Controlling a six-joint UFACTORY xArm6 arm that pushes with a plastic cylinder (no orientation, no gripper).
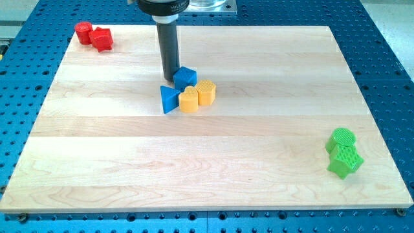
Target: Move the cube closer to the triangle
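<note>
No pincer on me, only my tip (170,79), holding nothing, touching upper-left side of blue plastic cube (185,76); blue plastic triangle (169,99) just below. Push short, slow, downward; avoid yellow blocks (197,96) beside

A straight dark grey rod — smooth, cylindrical — hangs from a black collar under a silvery mount; my tip (169,79) is blunt.

Matt pale wood board (259,162); ridged plastic-looking yellow blocks (197,96); perforated blue metal table (388,58).
</note>
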